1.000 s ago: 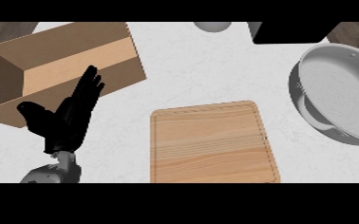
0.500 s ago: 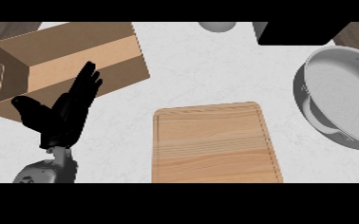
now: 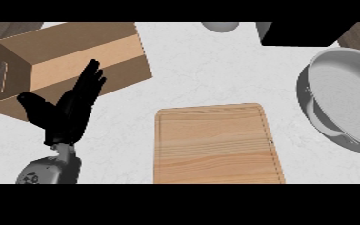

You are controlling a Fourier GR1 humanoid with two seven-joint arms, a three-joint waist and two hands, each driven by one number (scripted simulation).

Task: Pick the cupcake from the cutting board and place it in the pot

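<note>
Head view: board [image 3: 218,143] bare, no cupcake visible; left hand [image 3: 67,112] rests spread. Locate cupcake first, then approach pot [image 3: 336,100].

Bare wooden cutting board [image 3: 218,144] lies flat; grey pot [image 3: 336,97] at right edge.

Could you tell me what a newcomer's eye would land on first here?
Probably the black left hand, open with fingers up at the left, over a brown box. Next, the bare wooden cutting board at centre, with no cupcake visible, and the grey pot at the right edge.
</note>
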